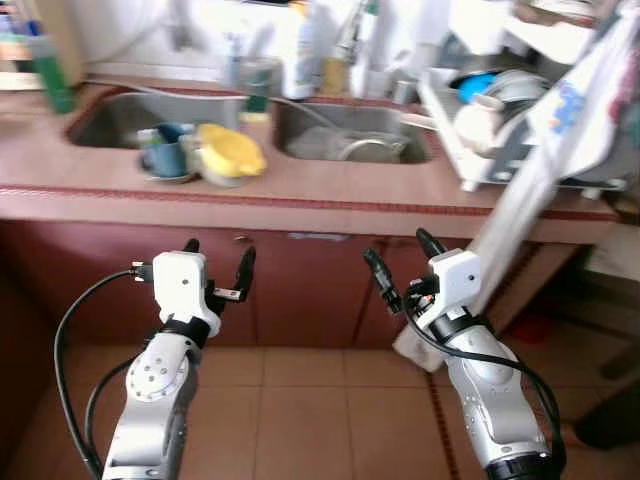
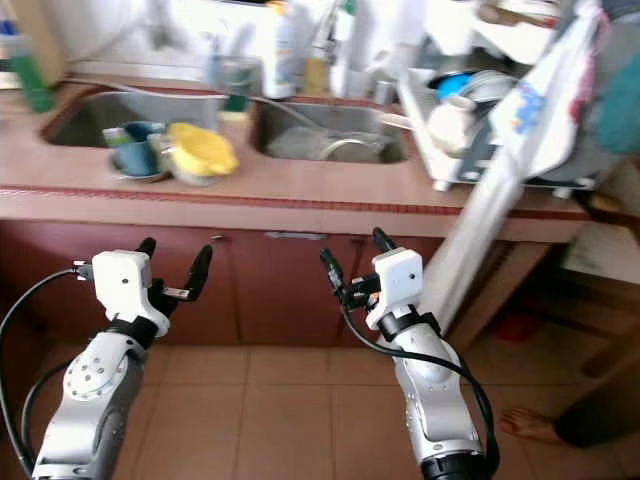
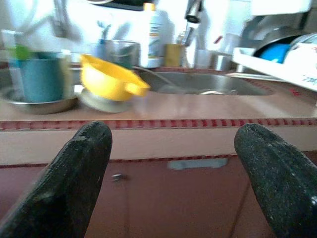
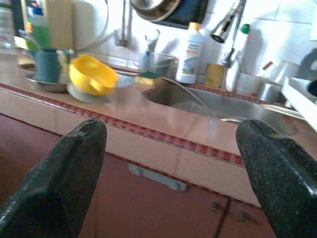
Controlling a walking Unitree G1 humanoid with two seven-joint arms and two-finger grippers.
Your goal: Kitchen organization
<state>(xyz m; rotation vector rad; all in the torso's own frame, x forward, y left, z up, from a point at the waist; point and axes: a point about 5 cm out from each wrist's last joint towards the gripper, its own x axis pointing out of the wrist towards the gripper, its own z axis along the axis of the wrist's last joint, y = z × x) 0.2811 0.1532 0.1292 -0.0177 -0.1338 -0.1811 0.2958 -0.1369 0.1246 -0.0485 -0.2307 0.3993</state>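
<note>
Facing the counter (image 1: pixel 300 195), both grippers are held up in front of the cabinet doors (image 1: pixel 300 290), a little above the height of the counter top and well apart from each other. The left gripper (image 1: pixel 218 262) is seen with its fingers spread apart and nothing between them; the right gripper (image 1: pixel 403 262) is likewise spread and empty.

On the counter, in front of the left sink (image 1: pixel 120 118) near its right end, a yellow bowl (image 1: pixel 232 152) is tilted on a pale dish, just beside a teal cup (image 1: pixel 165 155) that stands in a steel bowl (image 3: pixel 39 104). A green bottle (image 1: pixel 52 75) stands at the far left corner. Behind the sinks, a white bottle (image 4: pixel 190 47), a glass (image 1: pixel 258 85) and a tap (image 4: pixel 225 25) are ranged along the wall, all blurred.

To the right of the sinks, a dish rack (image 1: pixel 480 120) is set on the counter, with a blue plate (image 1: pixel 478 85) and white dishes in it. A white cloth (image 1: pixel 545 170) hangs slanted across the rack and down past the counter edge, close to the right arm. A bare foot (image 2: pixel 530 425) of a person is seen on the tiled floor (image 1: pixel 320 420) at the right.
</note>
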